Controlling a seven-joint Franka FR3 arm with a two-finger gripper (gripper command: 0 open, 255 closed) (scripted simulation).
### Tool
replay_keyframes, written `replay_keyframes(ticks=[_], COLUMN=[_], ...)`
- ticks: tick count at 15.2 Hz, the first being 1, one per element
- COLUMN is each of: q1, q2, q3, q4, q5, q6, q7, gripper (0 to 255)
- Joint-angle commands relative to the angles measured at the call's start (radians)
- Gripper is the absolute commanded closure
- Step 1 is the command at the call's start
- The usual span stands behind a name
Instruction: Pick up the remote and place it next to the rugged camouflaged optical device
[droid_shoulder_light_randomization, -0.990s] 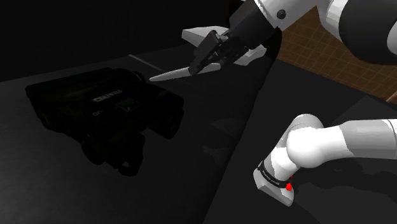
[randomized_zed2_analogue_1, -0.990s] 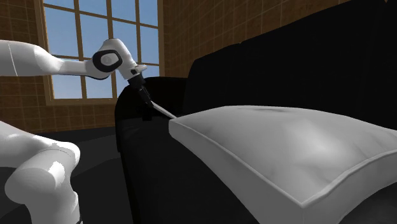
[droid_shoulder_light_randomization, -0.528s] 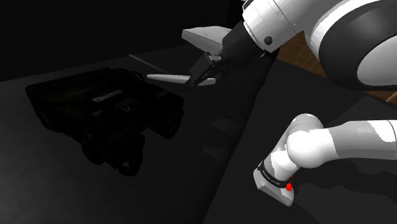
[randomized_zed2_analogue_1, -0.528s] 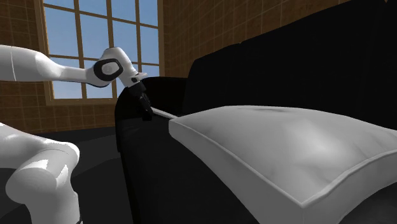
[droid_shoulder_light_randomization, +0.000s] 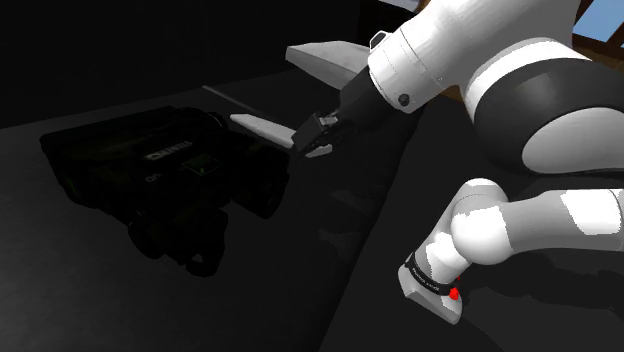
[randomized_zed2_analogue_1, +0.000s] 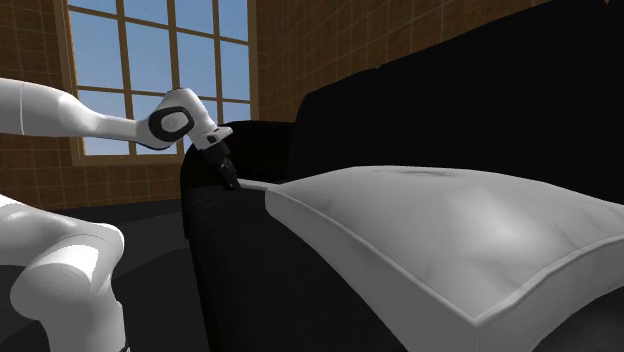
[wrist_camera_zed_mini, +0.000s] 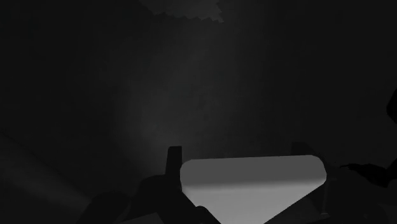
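Toward the seat's left end in the shoulder view you've got the binoculars (droid_shoulder_light_randomization: 165, 185), dark & bulky, lying flat on the black sofa seat (droid_shoulder_light_randomization: 120, 310). Just right of them the remote (droid_shoulder_light_randomization: 262, 127), a slim pale-grey bar, hangs above the seat w/ its free tip close to the binoculars' back right corner. Jaws are closed on its other end. The wrist view has a finger on each side of the pale body, so it's gripped, not resting.

Main risk, imo: it's held by one end only, so a quick wrist turn could let it swing or slip out. Second risk: come straight down & the tip may land on the binoculars or shove them. Dim light hides the gap, so can't tell height.

Further right, the white cushion (droid_shoulder_light_randomization: 322, 58) has a corner just behind the wrist & could get brushed. The arm base (droid_shoulder_light_randomization: 435, 280) sits beyond the seat's right edge, well apart.
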Motion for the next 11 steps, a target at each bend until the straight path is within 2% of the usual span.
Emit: replay_keyframes(ticks=[1, 6, 7, 11], q1=[0.0, 0.0, 0.0, 0.001], q2=[0.001, 0.001, 0.001, 0.0], q3=[0.002, 0.002, 0.002, 0.002], q4=[-0.004, -0.004, -0.004, -0.004], q5=[0.001, 0.001, 0.001, 0.002], q6=[0.003, 0.003, 0.003, 0.003], q7=[0.001, 0.001, 0.001, 0.001], gripper=[255, 255, 0, 0])
